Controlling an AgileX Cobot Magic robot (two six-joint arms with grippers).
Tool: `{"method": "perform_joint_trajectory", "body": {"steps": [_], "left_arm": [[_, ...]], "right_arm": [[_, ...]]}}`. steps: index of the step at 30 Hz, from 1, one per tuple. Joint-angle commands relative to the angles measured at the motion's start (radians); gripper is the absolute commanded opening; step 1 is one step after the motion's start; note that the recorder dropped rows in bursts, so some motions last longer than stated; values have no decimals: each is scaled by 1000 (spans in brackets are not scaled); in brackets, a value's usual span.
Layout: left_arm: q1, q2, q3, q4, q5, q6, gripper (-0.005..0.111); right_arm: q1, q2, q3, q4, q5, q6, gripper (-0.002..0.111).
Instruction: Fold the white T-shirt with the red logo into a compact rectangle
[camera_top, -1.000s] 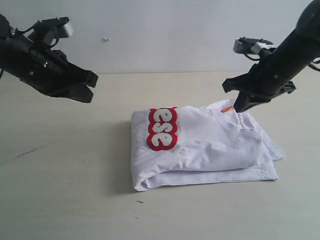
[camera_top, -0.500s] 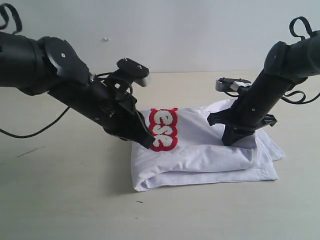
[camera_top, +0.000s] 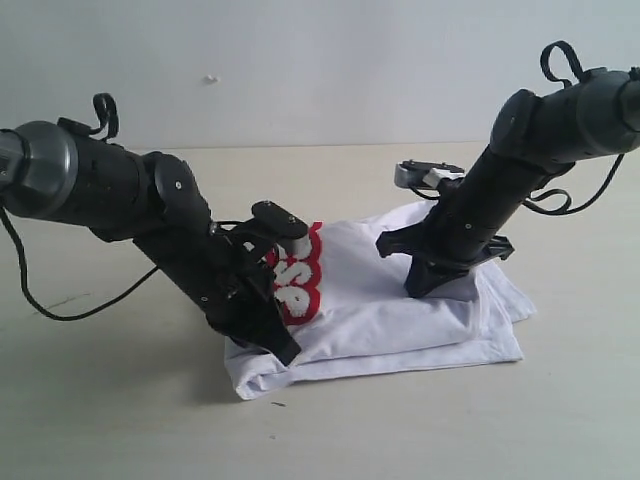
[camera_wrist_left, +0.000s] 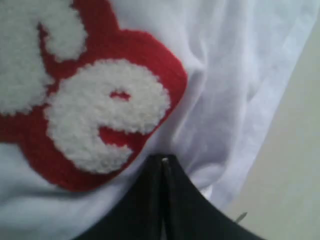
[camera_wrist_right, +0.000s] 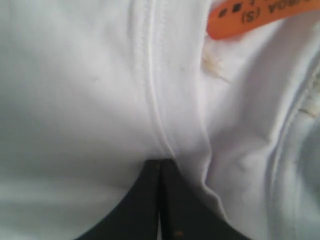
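The white T-shirt (camera_top: 400, 320) lies folded in a roughly rectangular, layered bundle on the pale table (camera_top: 110, 420), at the centre of the exterior frame and a little below the middle. Its lower left corner is rumpled and its lower right edge shows stacked layers. The red logo (camera_top: 298, 282) sits on the left part of the bundle's top face, running from upper to lower. Only a few of its fuzzy white letters show, the rest being hidden behind the left arm. In the left wrist view a towelling "e" fills the upper left of the frame.

The left gripper (camera_top: 285, 350) reaches down from the left of the frame and its tip rests on the cloth at the lower end of the logo, near the bundle's lower left edge. Its jaws are pressed together, and whether any cloth is caught between them cannot be told. The right gripper (camera_top: 420, 288) comes down from the upper right and presses on the right part of the shirt. Its jaws are likewise pressed together, the tip touching a stitched seam (camera_wrist_right: 155, 90). The orange neck tag (camera_wrist_right: 260, 17) lies near that seam, in the upper right of the right wrist frame.

A plain pale wall (camera_top: 300, 60) fills the top of the exterior frame.
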Motion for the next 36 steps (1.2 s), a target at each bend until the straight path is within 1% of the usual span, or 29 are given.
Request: {"method": "perform_joint_trajectory", "body": {"steps": [1,4,7,9,10,11,12,15,16,19,21,23,26,28,29,30,32,36], "left_arm": [[53,-18,-14,237,28,-216,0],[119,-33,-16,307,19,-324,0],[196,-36,-16,282,7,-361,0],[233,-36,-16,243,9,-359,0],[250,-36,-16,221,32,-354,0],[252,-36,-16,219,49,-351,0],[252,-27,-16,222,97,-351,0],[245,-3,-16,236,181,-344,0],[238,4,-16,248,208,-316,0],[236,-44,-16,254,187,-330,0],[236,-105,-16,238,141,-330,0],[234,-159,-16,178,54,-316,0],[216,-178,-16,31,-54,-221,0],[172,-163,-16,-94,-154,-114,0],[128,-138,-16,-185,-217,-54,0],[104,-119,-21,-216,-246,-38,0],[72,-68,-43,-221,-253,-38,0],[52,25,-102,-219,-200,-55,0]], "right_arm": [[26,16,7,107,75,-58,0],[41,13,7,141,107,-68,0],[60,13,7,141,119,-82,0],[61,7,7,141,112,-85,0],[58,-4,7,136,95,-96,0],[52,-12,7,124,83,-96,0],[44,-26,7,107,53,-94,0],[42,-34,7,105,16,-92,0],[42,-34,1,105,8,-95,0],[42,-46,-29,90,19,-102,0],[42,-75,-51,47,17,-100,0],[40,-115,-54,3,-26,-53,0],[40,-153,-54,-77,-71,35,0],[40,-170,-54,-137,-78,94,0],[40,-181,-54,-183,-80,142,0],[40,-183,-54,-209,-80,189,0],[37,-186,-54,-234,-72,275,0],[25,-186,-54,-234,-46,267,0]]}}
